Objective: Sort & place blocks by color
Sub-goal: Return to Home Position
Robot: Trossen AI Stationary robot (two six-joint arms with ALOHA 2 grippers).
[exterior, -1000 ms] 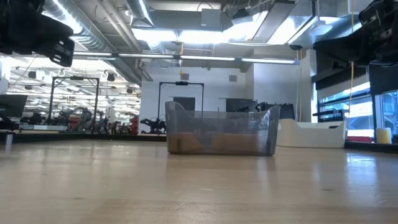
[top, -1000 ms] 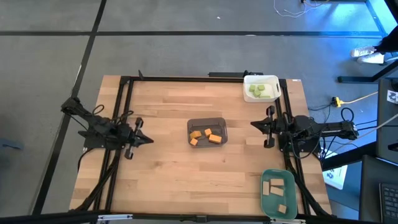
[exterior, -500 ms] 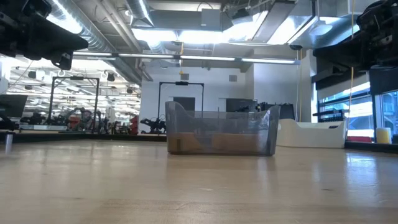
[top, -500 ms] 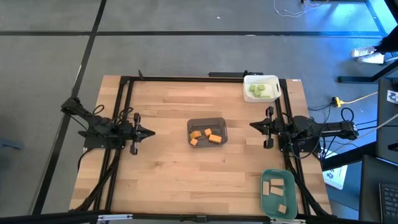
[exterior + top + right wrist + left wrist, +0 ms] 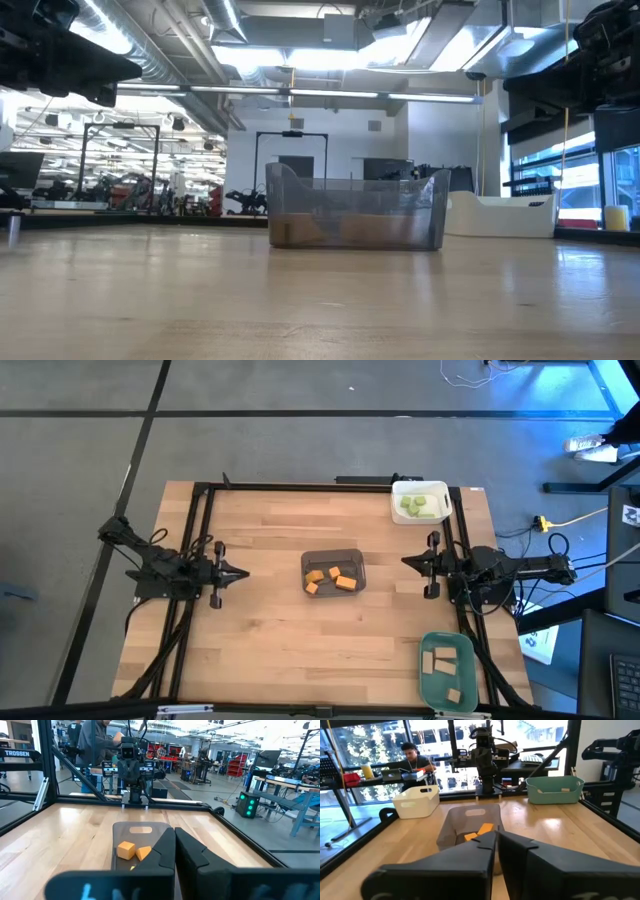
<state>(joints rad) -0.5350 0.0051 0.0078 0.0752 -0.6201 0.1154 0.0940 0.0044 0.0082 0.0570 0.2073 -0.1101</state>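
Observation:
Four orange blocks (image 5: 333, 577) lie in a grey tray (image 5: 333, 552) at the table's middle; they also show in the left wrist view (image 5: 480, 831) and the right wrist view (image 5: 132, 850). Light green blocks (image 5: 418, 506) lie in a white tray (image 5: 420, 484) at the far right. Tan blocks (image 5: 441, 660) lie in a green tray (image 5: 447, 635) at the near right. My left gripper (image 5: 242, 573) is shut and empty, left of the grey tray and pointing at it. My right gripper (image 5: 406, 561) is shut and empty, right of the grey tray and pointing at it.
A black frame (image 5: 300, 485) runs along the table's far, left and right sides. Bare wood (image 5: 300, 650) lies between the grey tray and the near edge. A person (image 5: 412, 757) sits at a desk beyond the table.
My left gripper has swung a little toward the table's far edge and now points straight at the grey tray. The blocks and trays have kept still.

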